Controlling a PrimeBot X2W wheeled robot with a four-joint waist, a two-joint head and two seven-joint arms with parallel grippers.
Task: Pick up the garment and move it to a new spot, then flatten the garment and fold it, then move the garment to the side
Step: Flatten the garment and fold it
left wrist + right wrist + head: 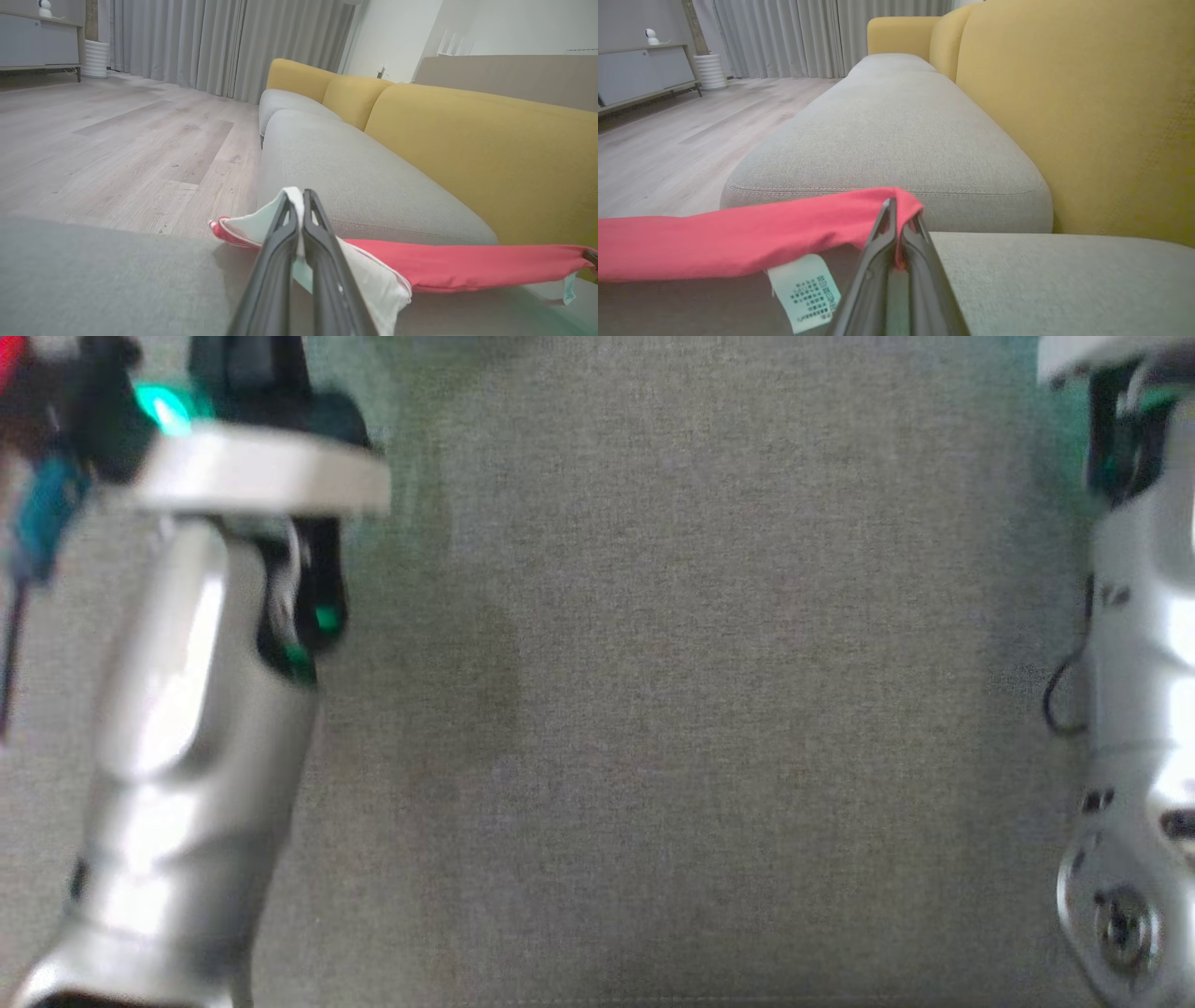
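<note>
The red garment [467,268] is held stretched just above the grey seat of the sofa [896,121], before its yellow back. One end is pinched by the left gripper [299,200], the other by the right gripper [901,210], fingers pressed together on cloth. A label [805,291] is seen hanging beneath.

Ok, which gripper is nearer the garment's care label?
Right. The right gripper pinches the garment just beside the hanging care label; the left gripper holds the opposite end, a stretch of fabric away.
</note>
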